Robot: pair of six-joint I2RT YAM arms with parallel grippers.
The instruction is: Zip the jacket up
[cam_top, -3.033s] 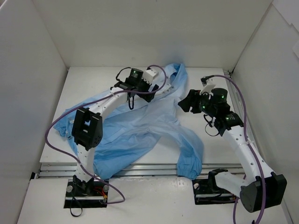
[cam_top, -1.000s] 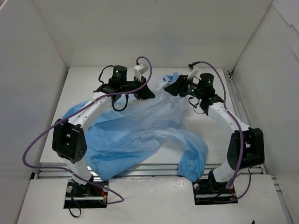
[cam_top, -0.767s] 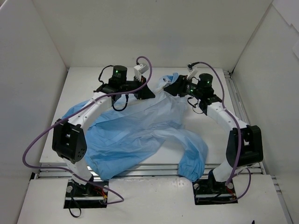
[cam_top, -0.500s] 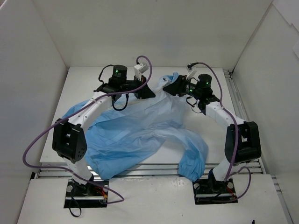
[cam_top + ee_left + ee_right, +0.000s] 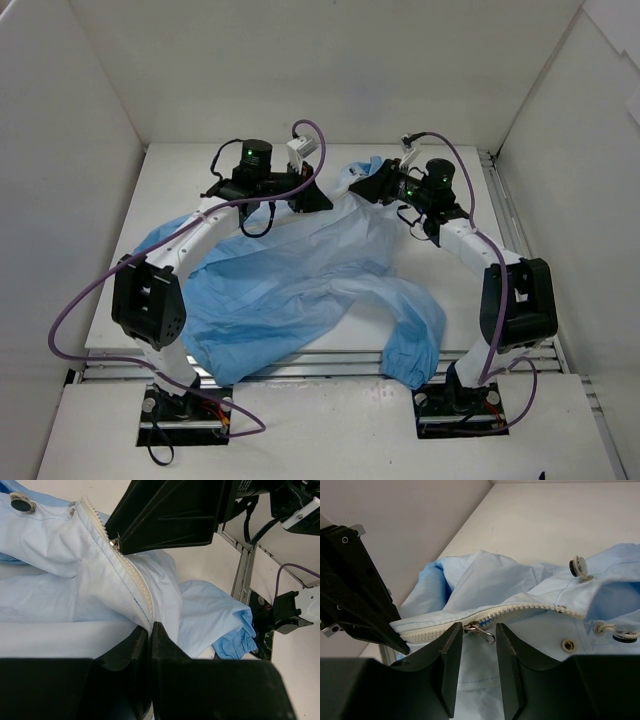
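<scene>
At the near bench edge: a gathered cuff (image 5: pixel 405 362) is hanging just over the lip of the bench (image 5: pixel 180 170).
Jacket position: the jacket (image 5: pixel 290 285) is lying crumpled across the bench's middle, with its collar end reaching toward the far wall between both arms.
Left claw: the left claw (image 5: pixel 150 630) is pinching closed on the jacket's front edge, right at the white zipper (image 5: pixel 127 567), drawing that run fairly straight.
Right claw: the right claw (image 5: pixel 479 630) is standing parted, its fingers straddling the zipper pull (image 5: pixel 482 632) without squeezing it.
Handling: the fabric is looking thin, light, limp and probably slippery. It is likely going to bunch ahead of the slider unless the tape is being held taut.
Where to hold: the small metal pull is looking like the only firm spot, while cloth pinched below the slider is giving counter-tension.
Far end: a metal snap (image 5: pixel 567 644) is lying beside the zipper's top.
</scene>
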